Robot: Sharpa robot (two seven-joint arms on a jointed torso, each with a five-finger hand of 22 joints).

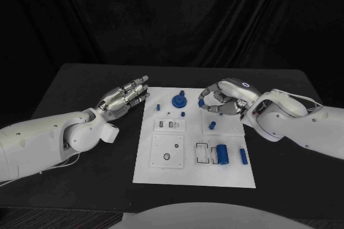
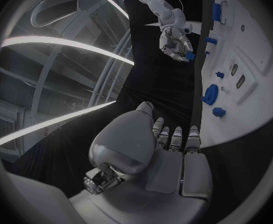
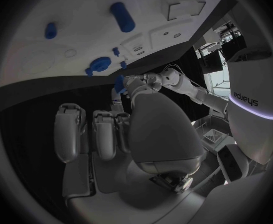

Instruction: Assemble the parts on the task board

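Here, your right silver hand (image 1: 218, 101) hovered over the far right part of the white rectangular task board (image 1: 193, 177), fingers curled round a small blue part (image 1: 203, 103) pinched at the tips. Your left silver hand (image 1: 126, 97) hovered just beside the board's far left edge, fingers straight and together, holding nothing. A blue cylinder (image 1: 222, 154) sat in a slot near you. The word "sharpa" (image 3: 245, 98) read on the robot's white shell

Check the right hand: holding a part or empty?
Holding one: the right hand pinches a small blue part in curled fingers above the task board.
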